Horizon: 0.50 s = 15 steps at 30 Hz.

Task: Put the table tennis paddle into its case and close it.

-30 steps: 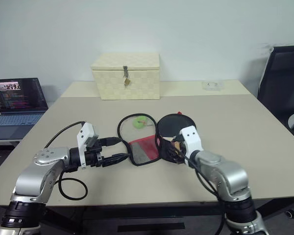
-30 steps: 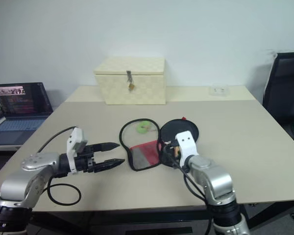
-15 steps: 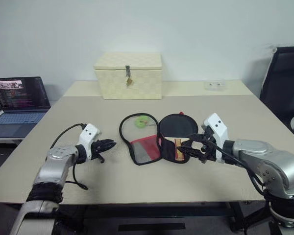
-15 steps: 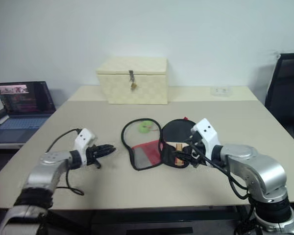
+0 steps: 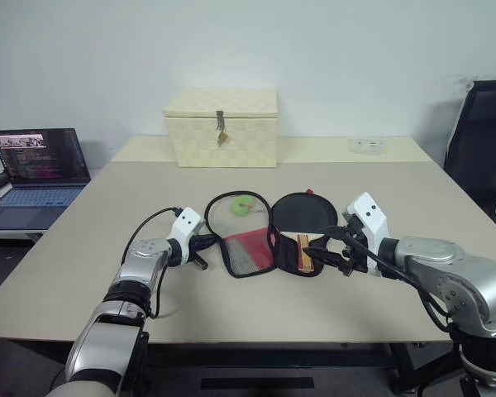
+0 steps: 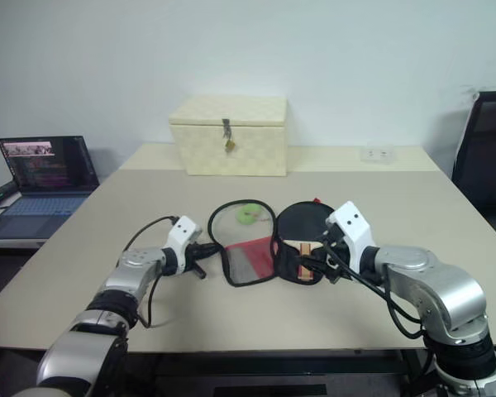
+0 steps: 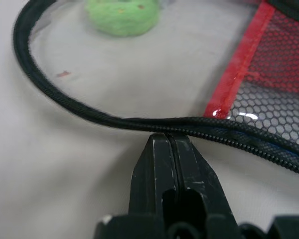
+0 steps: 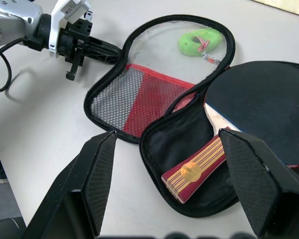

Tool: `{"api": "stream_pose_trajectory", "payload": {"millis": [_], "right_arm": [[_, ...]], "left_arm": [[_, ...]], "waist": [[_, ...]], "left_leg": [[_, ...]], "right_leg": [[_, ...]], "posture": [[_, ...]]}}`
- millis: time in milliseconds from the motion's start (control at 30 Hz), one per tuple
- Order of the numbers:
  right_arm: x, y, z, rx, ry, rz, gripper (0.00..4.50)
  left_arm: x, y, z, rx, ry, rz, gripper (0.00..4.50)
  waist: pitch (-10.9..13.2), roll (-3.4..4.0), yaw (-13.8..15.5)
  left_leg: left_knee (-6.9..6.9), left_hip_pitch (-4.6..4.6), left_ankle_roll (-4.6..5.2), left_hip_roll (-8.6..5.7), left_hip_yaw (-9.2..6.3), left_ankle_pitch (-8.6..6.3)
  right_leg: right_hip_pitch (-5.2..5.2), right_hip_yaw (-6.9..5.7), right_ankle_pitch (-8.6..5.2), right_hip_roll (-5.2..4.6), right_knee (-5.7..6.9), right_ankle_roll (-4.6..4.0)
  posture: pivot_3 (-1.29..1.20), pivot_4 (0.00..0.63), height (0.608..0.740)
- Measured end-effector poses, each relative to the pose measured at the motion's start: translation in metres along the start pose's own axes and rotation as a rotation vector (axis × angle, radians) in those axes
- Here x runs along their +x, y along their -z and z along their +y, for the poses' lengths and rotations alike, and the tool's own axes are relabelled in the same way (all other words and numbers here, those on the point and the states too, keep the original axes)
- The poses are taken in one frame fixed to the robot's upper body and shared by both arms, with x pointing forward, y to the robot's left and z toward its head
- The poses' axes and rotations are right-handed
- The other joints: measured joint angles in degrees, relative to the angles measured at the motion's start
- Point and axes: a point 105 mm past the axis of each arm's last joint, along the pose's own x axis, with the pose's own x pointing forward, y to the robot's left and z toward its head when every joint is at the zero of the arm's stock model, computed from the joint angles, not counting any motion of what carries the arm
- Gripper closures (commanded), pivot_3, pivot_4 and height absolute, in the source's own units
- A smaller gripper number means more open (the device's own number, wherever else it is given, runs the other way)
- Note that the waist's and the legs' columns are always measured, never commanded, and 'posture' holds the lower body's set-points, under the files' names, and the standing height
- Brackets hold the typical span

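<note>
The case [image 5: 246,251] lies unzipped and spread flat mid-table, its red and mesh flap [image 8: 139,94] on the left. The table tennis paddle [image 5: 302,213] rests in the right half, black face away from me, striped handle [image 8: 194,167] toward me. My left gripper [image 7: 167,139] is shut, its tips against the zipper rim of the left flap; I cannot tell whether it pinches the rim. My right gripper [image 5: 324,249] is open and hovers just above the handle, holding nothing. A small green ball [image 5: 243,205] shows at the top of the left flap.
At the back of the table stands a cream woven box [image 5: 221,128] with a latch, and a small white object [image 5: 369,145] lies to its right. An open laptop [image 5: 37,169] sits on a side desk at left. A black chair [image 5: 484,141] stands at right.
My left gripper has shut and moved forward to the case's left rim. My right arm has swung out to the right, its gripper now open. The view has shifted a little.
</note>
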Motion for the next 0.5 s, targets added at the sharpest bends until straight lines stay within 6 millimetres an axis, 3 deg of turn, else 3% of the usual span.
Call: {"api": "stream_pose_trajectory", "payload": {"millis": [167,367,500], "right_arm": [[-0.002,0.001,-0.003,-0.003,0.020,0.007,0.89],[-0.012,0.001,-0.014,-0.001,0.062,0.007,0.89],[-0.020,0.001,-0.027,0.028,0.109,0.006,0.89]], "left_arm": [[0.014,-0.016,-0.015,0.017,0.069,-0.038,4.49],[0.038,-0.082,-0.041,0.094,0.184,-0.183,4.49],[0.051,-0.115,-0.063,0.132,0.250,-0.254,4.49]], "waist": [[0.00,-0.01,0.05],[0.01,-0.02,0.15],[0.01,-0.02,0.06]], "left_leg": [[0.06,-0.11,0.00,0.00,-0.07,0.00],[0.21,-0.22,0.00,-0.06,-0.11,0.00],[0.22,-0.21,0.00,-0.08,-0.11,0.00]], "right_leg": [[-0.02,-0.07,0.00,0.00,0.00,0.00],[-0.02,-0.10,0.01,0.00,-0.01,0.05],[-0.03,-0.09,0.01,0.01,0.02,0.05]], "posture": [[0.00,0.150,0.740],[0.00,0.150,0.740],[0.00,0.150,0.740]]}}
